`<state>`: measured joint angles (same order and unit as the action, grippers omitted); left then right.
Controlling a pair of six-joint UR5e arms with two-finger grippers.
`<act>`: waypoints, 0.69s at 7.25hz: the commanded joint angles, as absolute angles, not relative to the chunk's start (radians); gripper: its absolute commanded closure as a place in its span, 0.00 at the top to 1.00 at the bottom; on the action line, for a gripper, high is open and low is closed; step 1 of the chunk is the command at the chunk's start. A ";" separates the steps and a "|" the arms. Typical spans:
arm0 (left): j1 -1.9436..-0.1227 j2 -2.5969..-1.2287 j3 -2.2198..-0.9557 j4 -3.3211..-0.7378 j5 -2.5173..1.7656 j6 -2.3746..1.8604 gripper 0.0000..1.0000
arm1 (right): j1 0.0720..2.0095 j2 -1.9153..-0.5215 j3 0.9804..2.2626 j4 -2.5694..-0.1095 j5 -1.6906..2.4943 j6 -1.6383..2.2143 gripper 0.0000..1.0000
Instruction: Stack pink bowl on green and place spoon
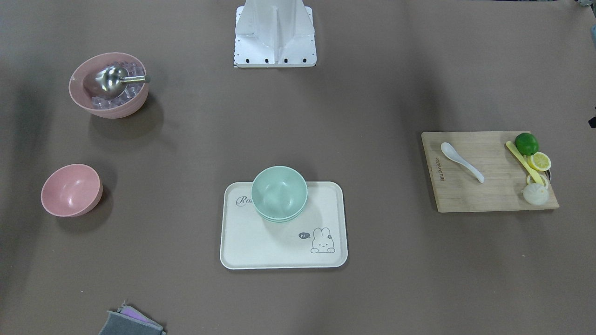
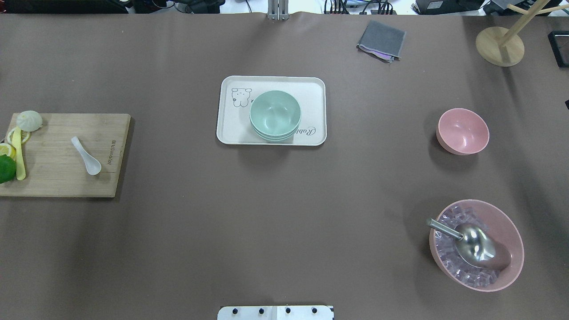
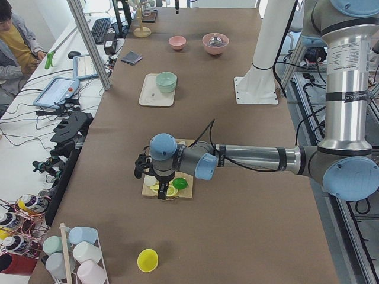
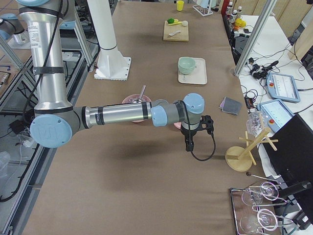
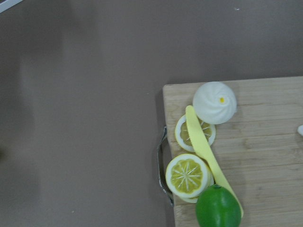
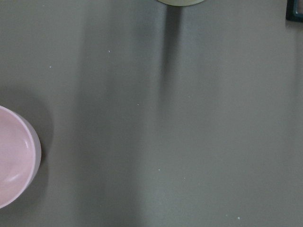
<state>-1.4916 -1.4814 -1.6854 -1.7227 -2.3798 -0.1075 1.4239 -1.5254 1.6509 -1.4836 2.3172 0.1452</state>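
- The pink bowl [image 2: 463,131] sits alone on the table, at 3 o'clock from the tray [image 2: 231,129] in the overhead view and well apart from it.
- The green bowl [image 2: 275,114] stands on that tray (it looks like a few green bowls nested together).
- The spoon [image 2: 86,155] lies flat on the wooden board [image 2: 53,178], far off at 9 o'clock from the tray.
- The pink bowl looks light, hard and smooth, so it may slip. I would pinch its rim, with one finger inside and one outside.
- The spoon is small, white and shiny, and it might chip. The thin handle looks like the best place to grab.
- The left gripper [image 3: 161,190] hangs over the board's fruit end. The right gripper [image 4: 188,146] hangs near the pink bowl. Both show only in the side views, so I cannot tell how wide their fingers are, but they hold nothing.
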 commanded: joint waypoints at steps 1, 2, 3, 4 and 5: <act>-1.503 -1.415 -1.744 -1.701 -2.384 -0.092 0.98 | 1.436 -1.566 1.681 -1.474 2.319 0.147 1.00; -1.500 -1.408 -1.750 -1.700 -2.384 -0.086 0.98 | 1.436 -1.574 1.689 -1.474 2.319 0.155 1.00; -1.497 -1.407 -1.741 -1.698 -2.382 -0.084 0.98 | 1.434 -1.588 1.710 -1.470 2.315 0.159 1.00; -1.497 -1.407 -1.740 -1.698 -2.388 -0.090 0.98 | 1.433 -1.588 1.713 -1.468 2.315 0.160 1.00; -1.496 -1.407 -1.729 -1.698 -2.388 -0.089 0.98 | 1.431 -1.586 1.718 -1.468 2.319 0.164 1.00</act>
<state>-1.4973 -1.4079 -1.7382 -1.6984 -2.3864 -0.0884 1.4329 -1.5849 1.7098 -1.4693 2.3163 0.1595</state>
